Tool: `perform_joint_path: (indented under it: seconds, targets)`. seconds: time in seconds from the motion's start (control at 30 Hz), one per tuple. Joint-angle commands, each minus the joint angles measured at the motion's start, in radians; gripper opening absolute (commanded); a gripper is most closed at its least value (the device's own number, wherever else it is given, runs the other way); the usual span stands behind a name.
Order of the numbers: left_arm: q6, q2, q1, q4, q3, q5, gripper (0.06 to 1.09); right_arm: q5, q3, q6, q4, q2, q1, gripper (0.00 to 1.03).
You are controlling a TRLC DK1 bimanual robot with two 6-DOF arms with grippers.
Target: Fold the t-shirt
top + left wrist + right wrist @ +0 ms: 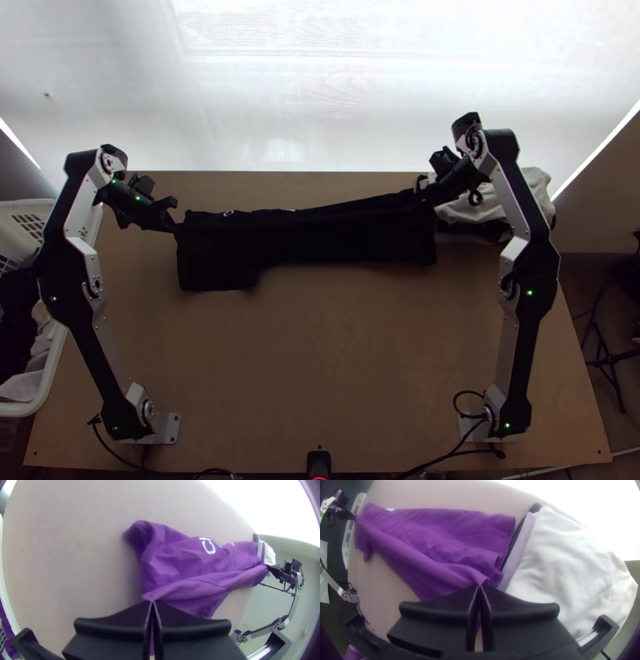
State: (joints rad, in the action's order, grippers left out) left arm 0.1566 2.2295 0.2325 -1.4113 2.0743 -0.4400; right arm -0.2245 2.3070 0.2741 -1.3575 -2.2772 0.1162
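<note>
Shirt (320, 240) mid-fold, pinched at both ends.
Lies lengthwise across the far part of the table (320, 352), beside the white cloth (560, 560). Left gripper (152, 602) closed on one end, right gripper (480, 586) closed on the other, a ridge of fabric running between them. Looks like a lengthwise fold in hand; next move likely wants both to carry the ridge over together, lay it flat, then let go.
</note>
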Motion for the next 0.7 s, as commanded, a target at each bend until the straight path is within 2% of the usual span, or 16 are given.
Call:
perform_joint_path:
  seconds: [0.0,0.17,0.27,0.67]
  targets:
    - [-0.006,0.101,-0.001,0.003,0.092,0.004,0.09,0.030,0.042,0.013,0.089,-0.071,0.022,0.03]
    - [-0.008,0.165,-0.004,0.003,0.142,0.023,0.09,0.096,0.051,0.053,0.161,-0.114,0.043,0.03]
    - [-0.003,0.190,-0.012,0.005,0.142,0.029,0.09,0.100,0.051,0.065,0.189,-0.142,0.048,0.03]
    - [0.011,0.237,-0.010,0.009,0.155,0.041,0.09,0.159,0.031,0.057,0.282,-0.211,0.043,0.03]
